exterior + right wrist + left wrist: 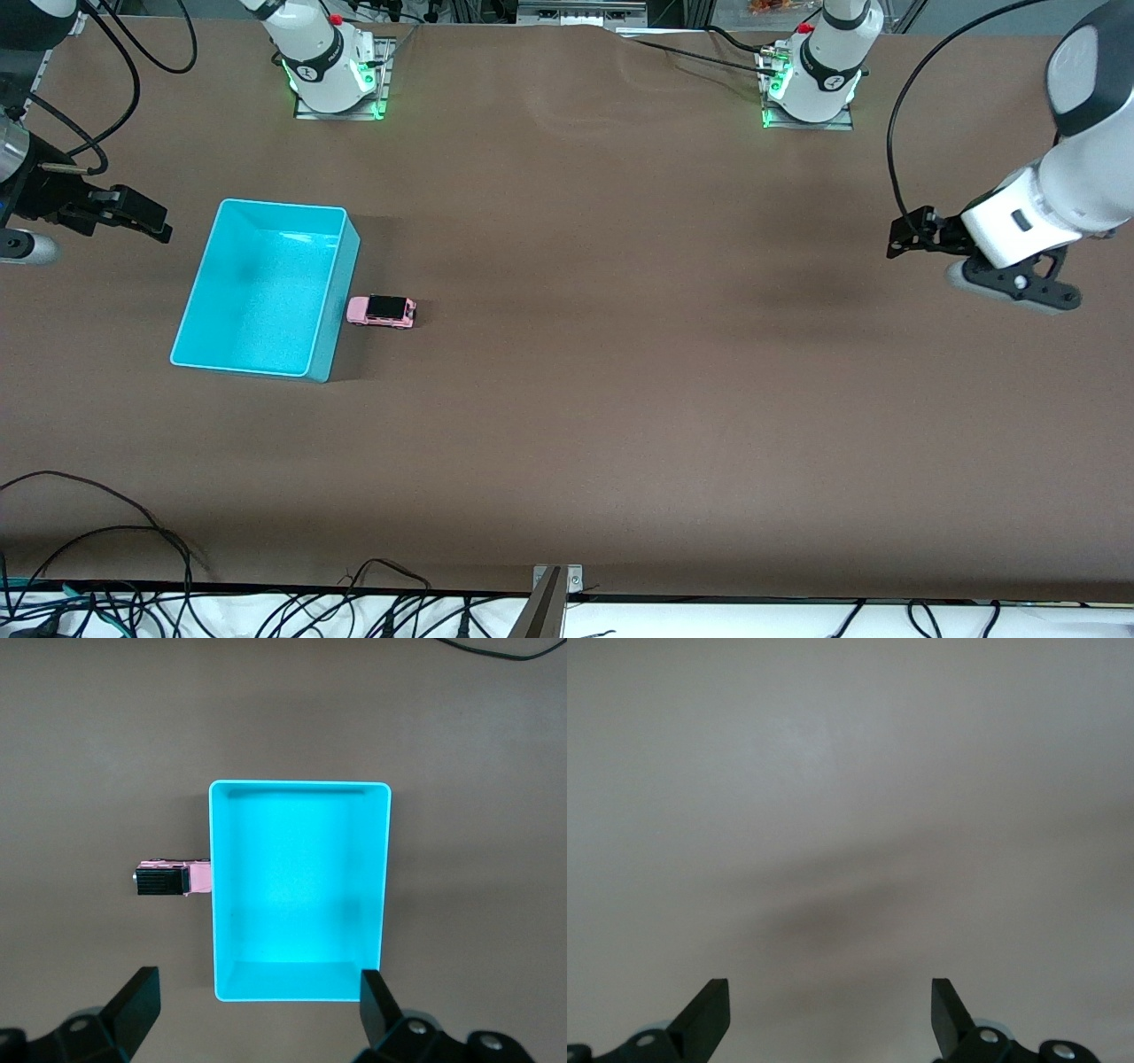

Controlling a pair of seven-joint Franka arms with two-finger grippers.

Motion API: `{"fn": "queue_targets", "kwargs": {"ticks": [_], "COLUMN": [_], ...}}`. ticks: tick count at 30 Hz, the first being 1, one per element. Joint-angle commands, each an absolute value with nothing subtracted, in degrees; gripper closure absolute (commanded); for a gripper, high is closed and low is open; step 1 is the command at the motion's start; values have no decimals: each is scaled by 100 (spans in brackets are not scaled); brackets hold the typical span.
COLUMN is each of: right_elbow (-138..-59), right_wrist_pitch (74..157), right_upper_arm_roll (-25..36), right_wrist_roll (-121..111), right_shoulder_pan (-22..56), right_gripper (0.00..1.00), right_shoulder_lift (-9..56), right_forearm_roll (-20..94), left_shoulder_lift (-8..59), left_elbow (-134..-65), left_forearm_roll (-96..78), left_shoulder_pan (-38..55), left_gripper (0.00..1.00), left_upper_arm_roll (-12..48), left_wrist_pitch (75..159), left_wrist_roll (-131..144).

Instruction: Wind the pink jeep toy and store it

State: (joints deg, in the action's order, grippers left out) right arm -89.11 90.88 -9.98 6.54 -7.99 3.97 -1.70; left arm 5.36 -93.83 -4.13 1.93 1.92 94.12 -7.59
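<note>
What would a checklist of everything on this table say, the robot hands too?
Surface: brown table, bare over most of its top.
Job's things: pink jeep toy on its wheels beside the blue bin, outside it, on the bin's side toward the left arm's end; bin holds nothing.
Clutter: nothing seen.
Grippers: right gripper jaws open, high over the table by the blue bin at the right arm's end; left gripper jaws open, over bare table at the left arm's end; both hold nothing.
Cables: black cables along the table edge nearest the camera.
Surroundings: two arm bases with green lights.
</note>
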Motion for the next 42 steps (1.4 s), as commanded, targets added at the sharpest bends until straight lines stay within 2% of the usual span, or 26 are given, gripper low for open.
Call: {"fn": "queue_targets", "kwargs": {"ticks": [1, 12, 17, 26, 34, 42], "right_elbow": [-8807, -8850, -8851, -8859, -8921, -9368], "right_wrist_pitch": [9175, 9422, 9448, 9475, 9816, 10432], "right_upper_arm_roll": [-1090, -1099, -1099, -1116, -1125, -1362], "right_wrist_roll": [606, 475, -683, -2714, -3751, -4509], "right_shoulder_pan": [-756, -255, -106, 105, 430, 457], "right_gripper": [0, 0, 0, 0, 0, 0], "right_shoulder_lift": [501, 799, 1010, 1502, 2074, 2399], "right_forearm_roll": [-158, -211, -211, -176, -167, -105], "left_shoulder_lift": [615, 650, 659, 712, 624, 527], "left_elbow": [-9114, -9141, -9141, -9228, -9211, -9237], "left_forearm_roll": [-229, -185, -35, 808, -43, -114], "left_shoulder_pan": [18, 9, 9, -9, -114, -106], "left_gripper": [0, 0, 0, 0, 0, 0], "left_upper_arm_roll": [536, 589, 624, 1160, 1073, 888], "left_wrist_pitch": [9316, 9606, 9747, 9738, 9554, 9308], "left_wrist_roll": [376, 1194, 1423, 2074, 1952, 1389]}}
